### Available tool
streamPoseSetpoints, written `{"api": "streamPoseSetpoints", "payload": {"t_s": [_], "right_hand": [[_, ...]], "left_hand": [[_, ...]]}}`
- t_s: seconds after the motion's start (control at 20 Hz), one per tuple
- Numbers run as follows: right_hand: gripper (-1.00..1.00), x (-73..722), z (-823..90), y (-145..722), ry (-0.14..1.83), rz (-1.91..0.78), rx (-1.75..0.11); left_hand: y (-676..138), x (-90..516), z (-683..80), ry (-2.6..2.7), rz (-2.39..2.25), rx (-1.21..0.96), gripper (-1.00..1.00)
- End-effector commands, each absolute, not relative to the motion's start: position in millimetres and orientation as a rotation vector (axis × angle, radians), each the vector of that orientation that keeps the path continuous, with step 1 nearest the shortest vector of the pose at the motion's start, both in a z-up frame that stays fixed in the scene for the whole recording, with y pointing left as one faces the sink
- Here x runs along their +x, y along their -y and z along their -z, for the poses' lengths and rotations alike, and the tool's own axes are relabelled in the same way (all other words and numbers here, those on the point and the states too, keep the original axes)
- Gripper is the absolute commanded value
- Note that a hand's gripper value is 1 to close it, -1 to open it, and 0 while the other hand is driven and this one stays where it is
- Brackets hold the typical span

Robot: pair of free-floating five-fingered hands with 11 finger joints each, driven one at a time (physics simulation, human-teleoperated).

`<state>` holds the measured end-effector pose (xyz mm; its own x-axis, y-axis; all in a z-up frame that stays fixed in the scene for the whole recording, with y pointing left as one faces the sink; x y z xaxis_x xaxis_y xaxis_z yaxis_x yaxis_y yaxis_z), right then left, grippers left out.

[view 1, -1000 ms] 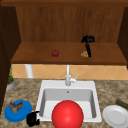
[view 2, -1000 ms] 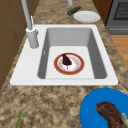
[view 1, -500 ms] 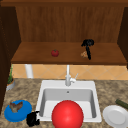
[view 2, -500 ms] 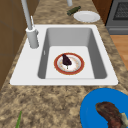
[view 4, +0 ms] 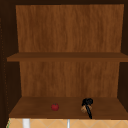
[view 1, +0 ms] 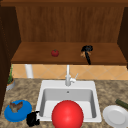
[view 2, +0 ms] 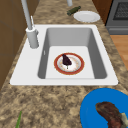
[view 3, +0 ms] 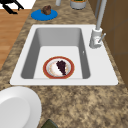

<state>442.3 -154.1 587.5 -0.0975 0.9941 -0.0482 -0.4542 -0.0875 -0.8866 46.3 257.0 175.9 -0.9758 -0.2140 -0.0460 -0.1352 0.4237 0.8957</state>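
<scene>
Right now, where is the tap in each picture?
Front view: the tap is in the middle, behind the sink.
Left side view: tap at upper left.
Right side view: tap at upper right.
Upper view: its tip at the bottom edge.
Landmark: the white sink beside it.

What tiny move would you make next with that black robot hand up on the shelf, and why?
Probably ease the right robot hand closer onto the small tan thing beside it on the lower shelf: they look pressed together, yet a firm hold isn't visible. The red fruit sits well clear.
</scene>
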Motion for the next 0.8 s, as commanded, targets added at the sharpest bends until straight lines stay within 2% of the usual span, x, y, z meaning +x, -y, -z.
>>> {"api": "streamPoseSetpoints", "payload": {"t_s": [0.0,0.1,0.2,0.65,0.7,0.75], "right_hand": [[-1.0,453.4,-560.0,147.9,0.836,-1.554,-0.825],[-1.0,471.1,-585.7,144.5,0.806,-1.574,-0.854],[-1.0,452.0,-600.9,149.1,0.817,-1.594,-0.878],[-1.0,465.4,-564.0,144.1,0.756,-1.616,-0.837],[1.0,466.5,-562.7,139.9,0.744,-1.612,-0.829],[1.0,467.0,-562.8,136.3,0.752,-1.618,-0.854]], "left_hand": [[-257.0,46.3,-175.9,2.587,1.616,0.318,0.0],[-257.0,46.3,-175.9,2.587,1.616,0.318,0.0],[-257.0,46.3,-175.9,2.587,1.616,0.318,0.0],[-257.0,46.3,-175.9,2.587,1.616,0.318,0.0],[-257.0,46.3,-175.9,2.587,1.616,0.318,0.0],[-257.0,46.3,-175.9,2.587,1.616,0.318,0.0]]}}
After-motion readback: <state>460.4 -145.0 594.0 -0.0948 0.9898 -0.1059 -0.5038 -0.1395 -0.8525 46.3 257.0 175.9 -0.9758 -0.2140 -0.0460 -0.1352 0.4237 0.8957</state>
